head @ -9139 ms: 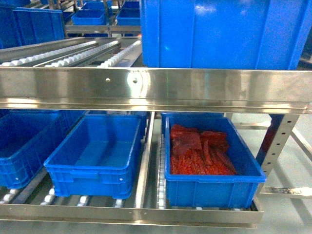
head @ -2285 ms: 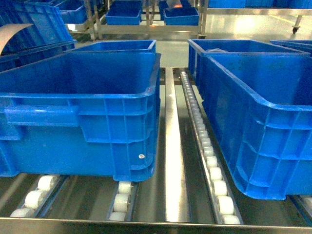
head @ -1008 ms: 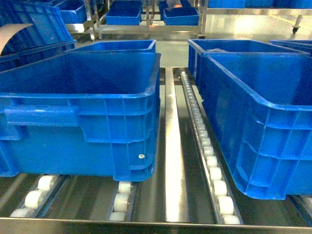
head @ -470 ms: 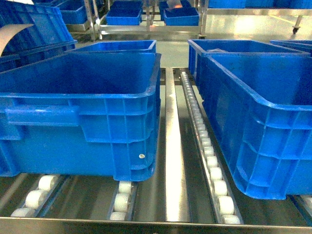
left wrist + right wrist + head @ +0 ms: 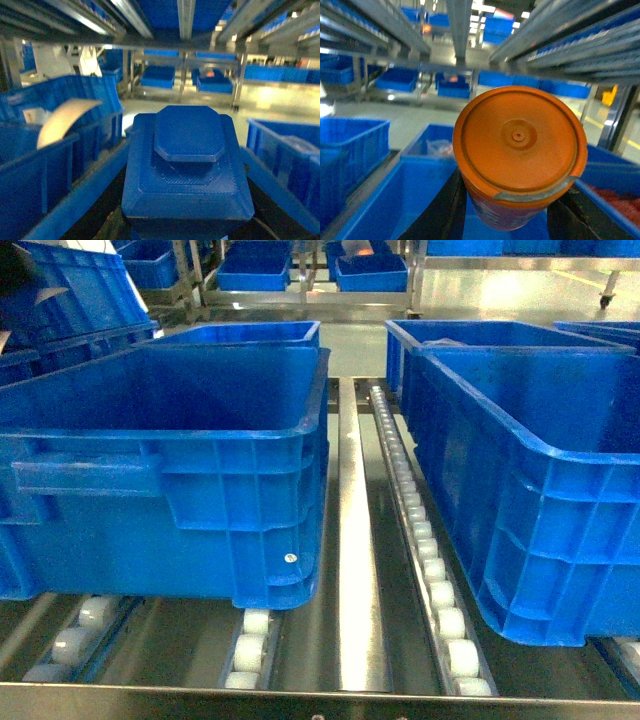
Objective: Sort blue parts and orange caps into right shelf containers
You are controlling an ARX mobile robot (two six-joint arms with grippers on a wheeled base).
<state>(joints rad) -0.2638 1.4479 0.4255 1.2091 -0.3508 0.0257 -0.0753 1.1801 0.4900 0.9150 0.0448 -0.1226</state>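
In the left wrist view my left gripper (image 5: 187, 220) is shut on a blue part (image 5: 187, 165), a square block with an octagonal top that fills the middle. My right gripper (image 5: 512, 215) is shut on an orange cap (image 5: 520, 145), a round orange lid on a short tub, which hangs above an open blue container (image 5: 395, 200). The head view shows two big blue shelf containers, one left (image 5: 170, 480) and one right (image 5: 540, 500), on roller tracks. The grippers' fingertips do not show there. A dark shape (image 5: 20, 275) sits in that view's top left corner.
A white roller track (image 5: 425, 540) and a steel rail (image 5: 350, 540) run between the two crates. More blue crates (image 5: 250, 335) stand behind. A curved beige sheet (image 5: 65, 120) rests in a left crate. A crate with red pieces (image 5: 620, 200) lies at the right.
The head view rose from the lower shelf to these upper crates long before. In the last half second a dark shape came in at the top left, covering the beige sheet.
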